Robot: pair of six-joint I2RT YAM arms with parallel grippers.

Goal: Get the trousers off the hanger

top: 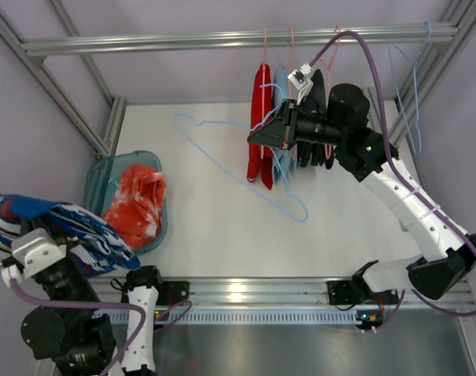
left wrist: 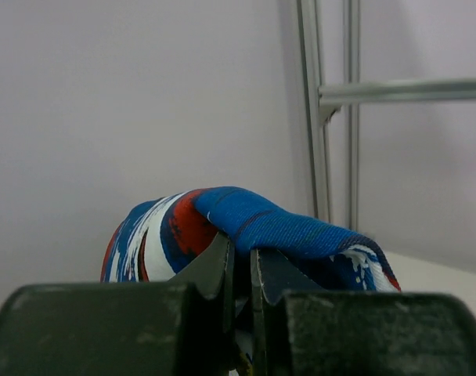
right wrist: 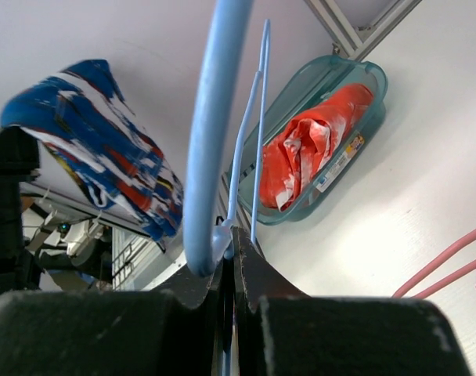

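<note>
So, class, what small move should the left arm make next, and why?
Probably swing the left pincer over the teal bin and open: the trousers already hang clear of the hanger, which the right pincer holds.

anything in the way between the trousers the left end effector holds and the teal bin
Nothing visible: the trousers, clamped in the left end effector, hang at the teal bin's left rim. The hanger is away toward mid-table, in the right end effector.
</note>
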